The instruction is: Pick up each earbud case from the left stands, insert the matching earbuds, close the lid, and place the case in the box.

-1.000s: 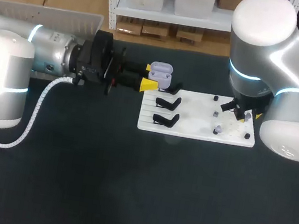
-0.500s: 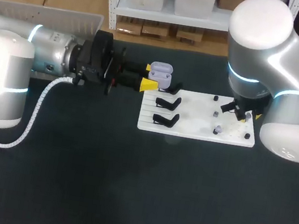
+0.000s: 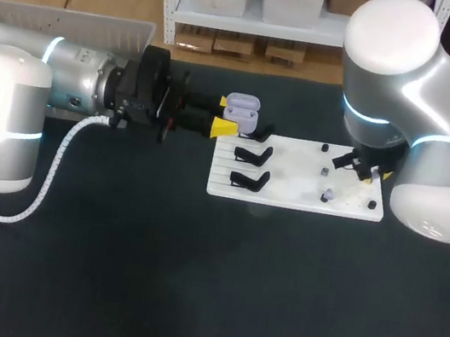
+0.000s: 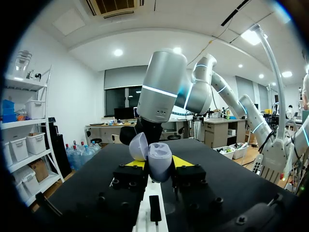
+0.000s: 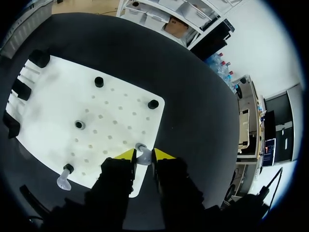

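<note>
**Operator:** What does the head view show?

**Spotter:** Your left gripper (image 3: pixel 223 119) has its jaws closed on the lilac earbud case (image 3: pixel 241 112). The lid is up, and the case is held at the far left corner of the white board (image 3: pixel 289 198). 2 bare black stands (image 3: pixel 252 153) sit just beside those jaws. Your right gripper (image 3: pixel 370 171) hangs over the board's other end, but I cannot read its jaws from here.

**Operator:** And the left wrist view?

**Spotter:** The case sits squarely between the yellow tips, pressed from both sides. I cannot tell whether anything is inside it.

**Operator:** The right wrist view?

**Spotter:** The jaws are narrow and pinch 1 earbud (image 5: pixel 143 153) between the tips, right on the board. A 2nd earbud (image 5: pixel 63 182) stands well off to one side of the gripper, near the board's edge.

**Operator:** How far along am I?

**Spotter:** Late, I judge. You have 1 case lifted and open. Seating the earbuds, shutting the lid and stowing the case all remain.
</note>
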